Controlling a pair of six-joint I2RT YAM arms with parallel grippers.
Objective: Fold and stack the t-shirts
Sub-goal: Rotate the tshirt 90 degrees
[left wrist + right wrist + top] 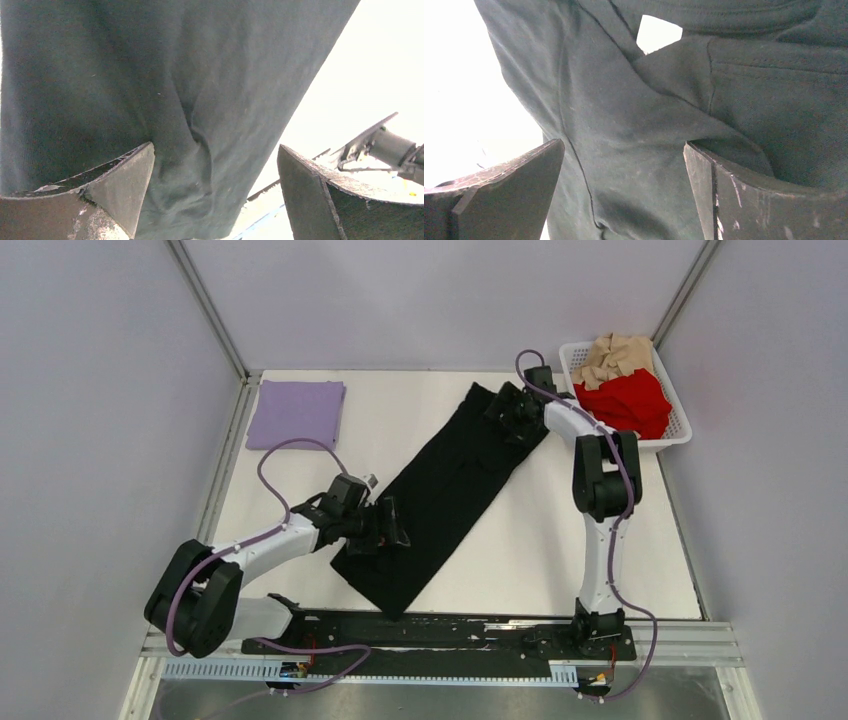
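Black t-shirt (450, 485): long folded strip lying diagonally across the bench (560, 540), near end close to the front edge; bare bench on both sides; basket (682, 432), far right corner, holding red t-shirt (625, 400) and tan t-shirt (618, 355); lavender t-shirt (297, 412), folded, far left corner; left hand (385, 528), fingers spread, at the strip's near left edge; right hand (510, 410), fingers spread, over the collar end.

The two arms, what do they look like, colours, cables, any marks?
Left arm and right arm both have white link shells with black joints and bases. A lilac cable loops loosely along each. The left gripper and right gripper are black, with flat, wedge-shaped fingers scuffed pale at the edges.
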